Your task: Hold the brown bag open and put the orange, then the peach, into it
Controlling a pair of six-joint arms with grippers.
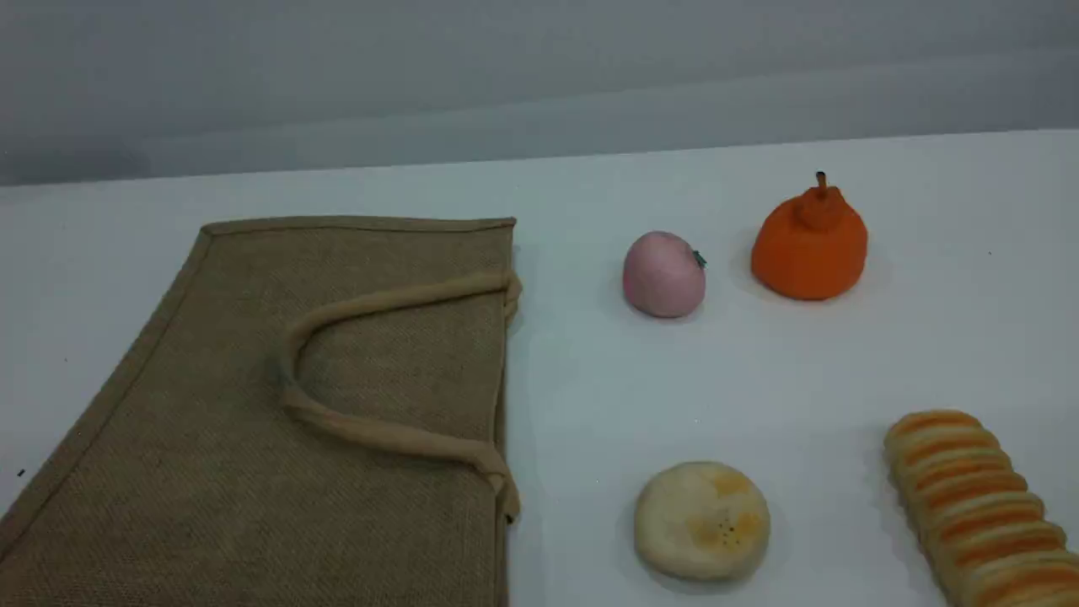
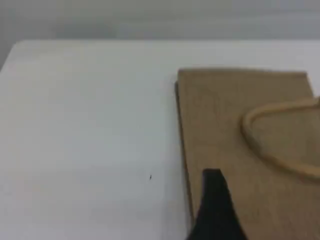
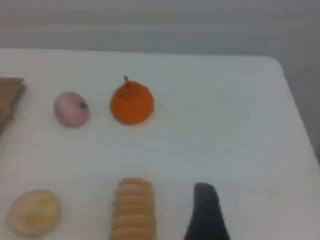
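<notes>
White table (image 1: pixel 759 379): brown bag (image 1: pixel 211 472) flat at lower left, peach (image 1: pixel 663 275) and orange (image 1: pixel 809 244) upper right, bun (image 1: pixel 701 520) and striped loaf (image 1: pixel 978 506) lower right.

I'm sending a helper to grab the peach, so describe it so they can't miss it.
Start at the big brown bag lying flat on the left. Just right of its top corner sits the peach, beside the larger orange. It's the only pale pink ball.

A bare test bench, lab-like: a plain white table (image 1: pixel 927 354) against a blank grey wall (image 1: pixel 539 76), with toy food laid out ahead of the grippers.
</notes>
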